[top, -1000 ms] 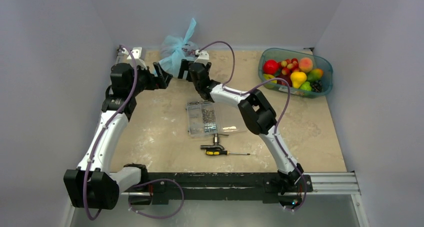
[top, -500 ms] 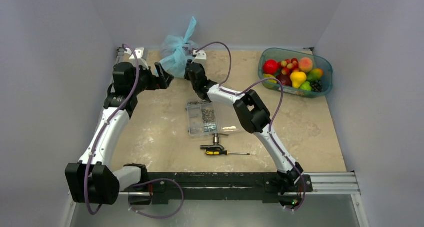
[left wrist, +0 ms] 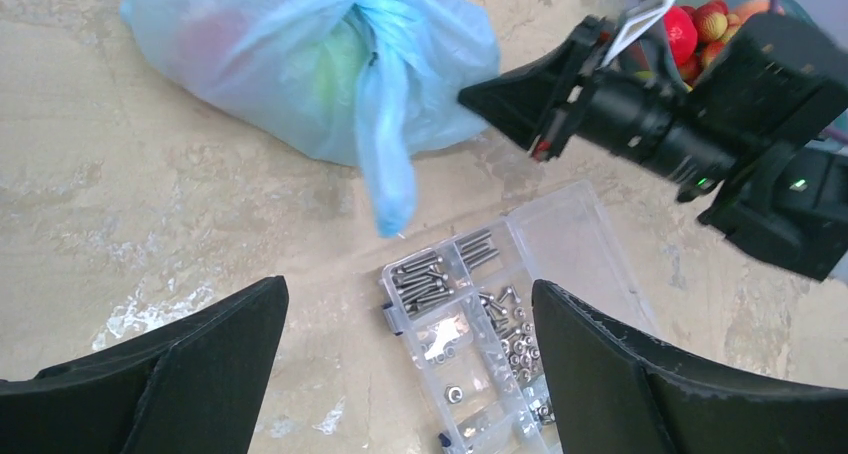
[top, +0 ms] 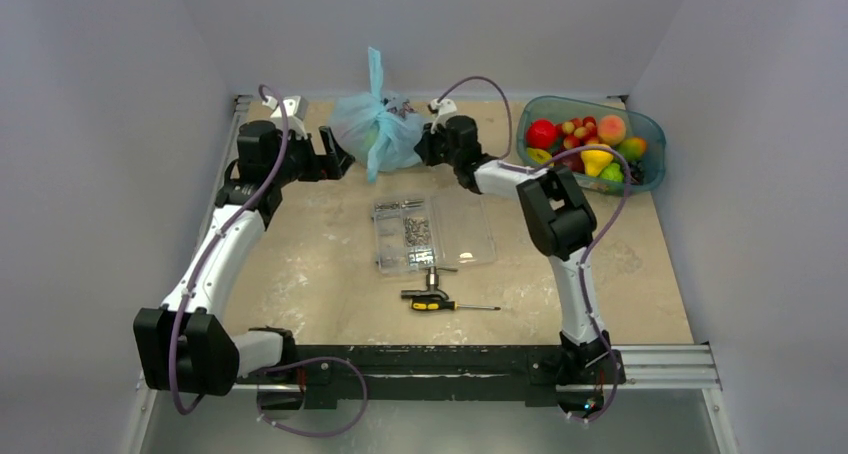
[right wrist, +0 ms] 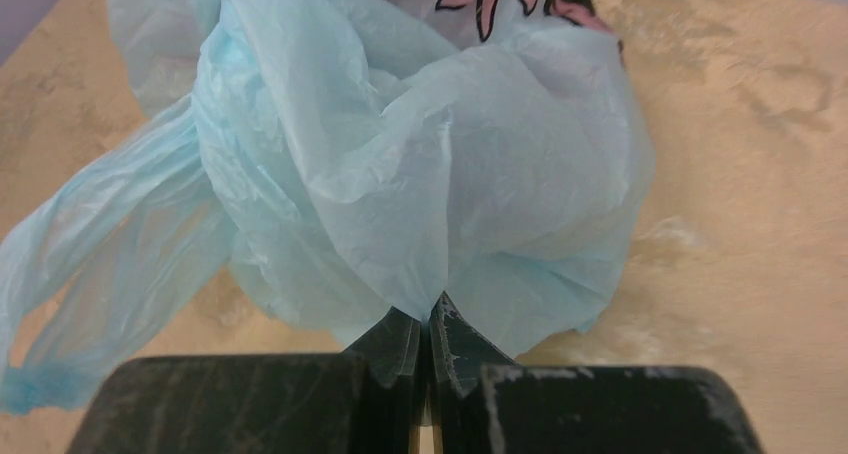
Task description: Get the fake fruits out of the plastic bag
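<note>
my right claw (right wrist: 430, 322) is clenched on a fold of the thin, crinkly light blue plastic bag (right wrist: 430, 174). its two black fingers are pressed together with the film pinched between them. the bag bulges just ahead of the fingers, gathered at its top, with pink and dark printed marks on its far side. my left claw (left wrist: 408, 289) is released, fingers spread wide with nothing between them, near the bag's other side but apart from it. the bag rests at the far end of the beige table (top: 640, 274), between my two claws. through its skin a green fake fruit (left wrist: 335, 69) and a reddish one (left wrist: 205, 39) show dimly. nearer my bases lies a clear flat compartment box of screws (left wrist: 470, 344). off to the right a teal see-through tub (top: 650, 126) holds more glossy plastic fruits (top: 597, 157).
</note>
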Tool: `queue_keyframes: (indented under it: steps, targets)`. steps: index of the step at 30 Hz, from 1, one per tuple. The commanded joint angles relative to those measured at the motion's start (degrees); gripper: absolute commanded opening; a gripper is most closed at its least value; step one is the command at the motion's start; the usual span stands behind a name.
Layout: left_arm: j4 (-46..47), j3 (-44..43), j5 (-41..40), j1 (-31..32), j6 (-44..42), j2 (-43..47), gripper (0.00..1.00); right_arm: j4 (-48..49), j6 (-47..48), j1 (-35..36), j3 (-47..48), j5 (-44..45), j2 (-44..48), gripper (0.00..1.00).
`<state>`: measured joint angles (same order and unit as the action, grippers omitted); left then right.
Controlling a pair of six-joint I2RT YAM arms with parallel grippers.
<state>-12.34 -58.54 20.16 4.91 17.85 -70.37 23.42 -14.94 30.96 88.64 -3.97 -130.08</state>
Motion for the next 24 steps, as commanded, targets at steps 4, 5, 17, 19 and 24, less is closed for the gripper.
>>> queue_keyframes:
  steps: [4, 5, 17, 19, 24]
  targets:
    - [0.3, -3.8, 4.2, 0.2, 3.5, -3.0, 0.9, -8.4, 10.4, -10.7, 1.0, -20.8, 5.9, 0.0]
    - [-0.2, -4.3, 4.7, 0.3, 3.9, -3.7, 0.89, -9.8, 10.3, -11.6, 1.9, -19.7, 5.9, 0.0]
    - [-5.0, -17.8, 1.4, 5.3, 6.6, -19.0, 0.82, -26.2, 8.3, -12.2, 10.5, -5.0, 9.6, 0.41]
    - [-6.0, -21.7, -2.6, 7.6, 5.6, -21.7, 0.81, -26.8, 8.4, -12.3, 10.3, -3.0, 11.1, 0.49]
    - [-8.4, -30.2, -10.4, 11.2, 3.5, -28.6, 0.66, -27.9, 9.8, -12.0, 11.4, -1.2, 13.7, 0.6]
